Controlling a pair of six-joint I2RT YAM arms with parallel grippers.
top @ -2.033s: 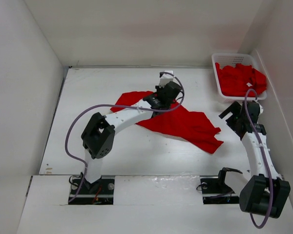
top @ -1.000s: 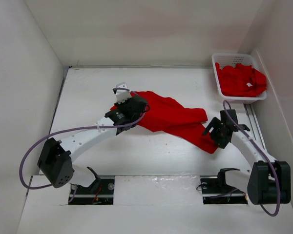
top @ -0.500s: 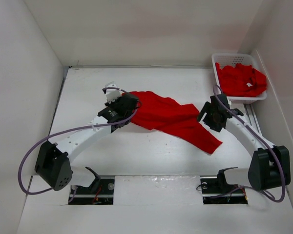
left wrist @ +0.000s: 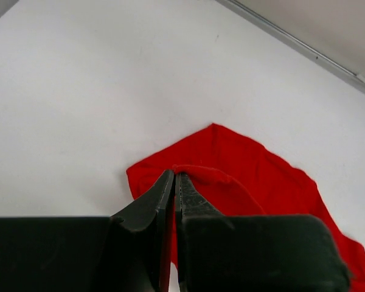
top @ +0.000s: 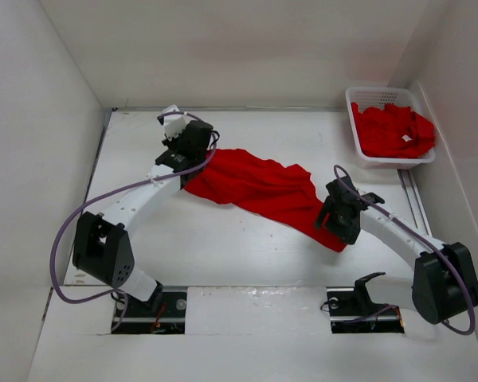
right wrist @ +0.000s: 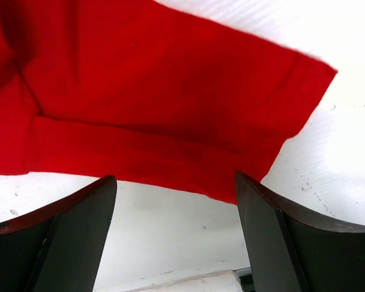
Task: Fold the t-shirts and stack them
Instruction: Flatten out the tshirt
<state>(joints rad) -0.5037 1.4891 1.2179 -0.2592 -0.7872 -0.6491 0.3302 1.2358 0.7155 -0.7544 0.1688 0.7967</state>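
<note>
white table [top: 223, 239], white walls [top: 223, 48], red t-shirt [top: 259, 187]

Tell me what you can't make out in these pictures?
- Number of shirts in the basket: top view, the red heap is bunched and too small.
- Spread shirt end under the right claw: top view, the arm covers it.
- Cloth inside the left claw: left wrist view, closed fingers hide it.

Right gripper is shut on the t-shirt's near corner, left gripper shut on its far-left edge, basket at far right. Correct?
No: the right gripper is open, jaws spread over the t-shirt near corner, as the right wrist view shows. The left gripper is shut on its far-left edge; the basket sits far right.
</note>
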